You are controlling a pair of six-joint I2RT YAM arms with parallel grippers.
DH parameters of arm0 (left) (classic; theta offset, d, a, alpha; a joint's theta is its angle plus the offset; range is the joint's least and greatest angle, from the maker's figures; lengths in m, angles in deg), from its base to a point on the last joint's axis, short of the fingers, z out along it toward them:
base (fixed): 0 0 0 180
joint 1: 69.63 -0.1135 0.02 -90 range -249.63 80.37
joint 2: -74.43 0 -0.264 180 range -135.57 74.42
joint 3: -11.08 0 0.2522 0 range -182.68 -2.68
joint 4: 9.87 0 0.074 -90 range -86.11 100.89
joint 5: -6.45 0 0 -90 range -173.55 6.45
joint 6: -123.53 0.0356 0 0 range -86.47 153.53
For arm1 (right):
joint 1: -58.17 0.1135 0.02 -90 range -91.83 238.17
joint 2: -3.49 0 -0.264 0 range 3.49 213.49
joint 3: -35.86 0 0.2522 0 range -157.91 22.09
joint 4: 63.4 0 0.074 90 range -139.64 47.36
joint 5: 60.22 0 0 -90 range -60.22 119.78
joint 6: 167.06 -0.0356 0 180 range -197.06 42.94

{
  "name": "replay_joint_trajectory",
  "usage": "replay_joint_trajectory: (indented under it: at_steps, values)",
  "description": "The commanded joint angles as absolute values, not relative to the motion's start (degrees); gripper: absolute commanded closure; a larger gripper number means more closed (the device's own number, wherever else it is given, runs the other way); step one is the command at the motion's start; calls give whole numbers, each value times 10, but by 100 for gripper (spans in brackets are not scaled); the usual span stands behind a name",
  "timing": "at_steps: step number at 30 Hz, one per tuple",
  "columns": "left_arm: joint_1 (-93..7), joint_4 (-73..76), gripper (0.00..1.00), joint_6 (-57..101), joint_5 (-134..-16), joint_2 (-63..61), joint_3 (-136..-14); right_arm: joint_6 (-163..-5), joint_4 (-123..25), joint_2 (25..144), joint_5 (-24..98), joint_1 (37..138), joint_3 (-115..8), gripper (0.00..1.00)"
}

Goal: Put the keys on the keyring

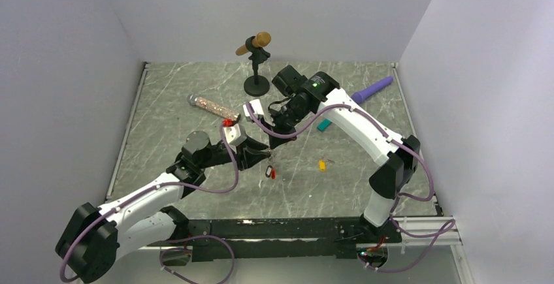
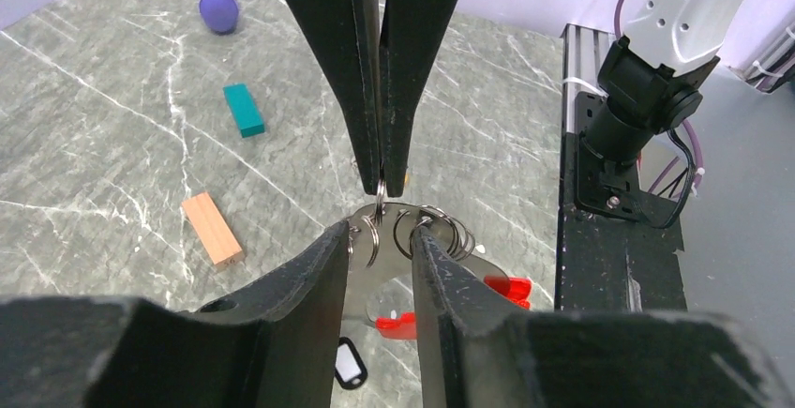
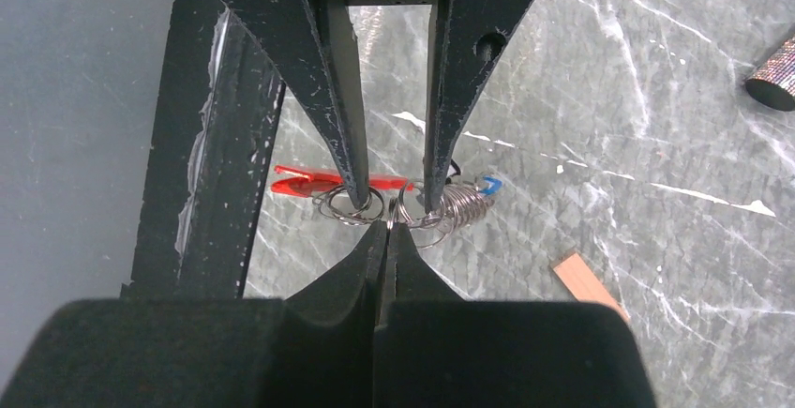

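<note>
- Two robot arms meet over the grey marbled bench (image 1: 183,88). They hold the keyring (image 3: 361,206) in the air, left of the teal block (image 1: 324,125) and nearer the arm bases than it.
- The right gripper (image 3: 389,236) has its fingers pressed together, pinching one thin silver loop of the keyring at the very tips.
- The left gripper (image 2: 380,239) faces it head-on. Its fingers sit a little apart, with the bunch of rings caught between the tips.
- The rings form a short row running across from one left fingertip to the other.
- The red fob (image 3: 309,184) hangs under the rings, clear of the bench. From the right wrist, its long axis lies along that row, the free end pointing away from the blue tag (image 3: 489,184) at the opposite end.
- A black tag (image 2: 349,368) with a pale window dangles lowest, seen between the left gripper's fingers.
- The yellow key (image 1: 322,165) lies flat on the bench, on the near side of the teal block and well apart from it. Its small metal end is turned to the right, away from the keyring.
- A salmon-orange block (image 2: 213,230) lies near the teal block, not touching it.
- A purple stick (image 1: 372,90) lies beyond the teal block, toward the far right corner.
</note>
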State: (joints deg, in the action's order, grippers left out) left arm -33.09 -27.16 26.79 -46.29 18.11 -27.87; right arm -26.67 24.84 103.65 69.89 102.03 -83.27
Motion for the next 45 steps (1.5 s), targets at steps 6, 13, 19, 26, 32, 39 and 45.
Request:
replay_joint_trajectory:
  at_steps: [6, 13, 19, 26, 32, 39, 45]
  values:
    - [-330, -323, 68, 255, -451, 172, -295, -258, 246, 1017, 732, 1020, -831, 100]
    - [-330, -328, 70, 250, -447, 173, -295, -259, 244, 1015, 732, 1020, -827, 100]
    - [-330, -335, 80, 242, -436, 163, -300, -260, 244, 1015, 733, 1020, -828, 100]
    - [-330, -348, 100, 232, -414, 149, -305, -261, 241, 1018, 733, 1020, -828, 100]
    - [-330, -378, 100, 243, -423, 171, -277, -264, 241, 1018, 743, 1017, -825, 95]
    - [-330, -331, 100, 339, -427, 240, -251, -235, 278, 1007, 836, 957, -843, 0]
    - [-330, -280, 100, 458, -387, 297, -245, -188, 288, 972, 887, 917, -819, 0]
